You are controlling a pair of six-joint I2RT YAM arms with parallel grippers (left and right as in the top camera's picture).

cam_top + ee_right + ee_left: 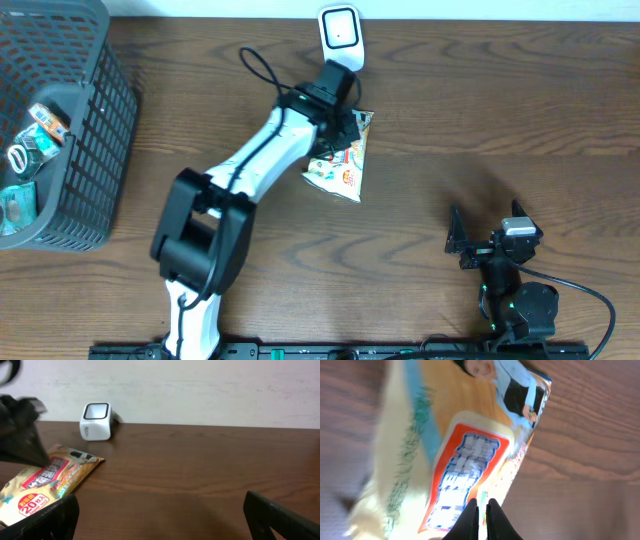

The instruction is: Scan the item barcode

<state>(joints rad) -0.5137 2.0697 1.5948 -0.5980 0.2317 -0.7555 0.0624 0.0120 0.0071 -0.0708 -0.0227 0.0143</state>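
Left gripper point(480, 510): fingers pressed together, tips above the snack packet point(465, 460). I can't tell whether they pinch its film. The packet lies right under these fingers, its long axis running away ahead of them. The scanner point(340, 35) sits just beyond the fingertips. Right gripper point(159, 497) is spread wide, empty and well apart, so I judge the left arm makes the presenting move.

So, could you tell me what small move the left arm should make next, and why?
Probably open and lower to grasp the packet, unless its film is already pinched. The left gripper looks shut above the packet, though I can't tell whether it holds the film, and the packet sits short of the scanner's window, so no barcode is likely to face it yet.
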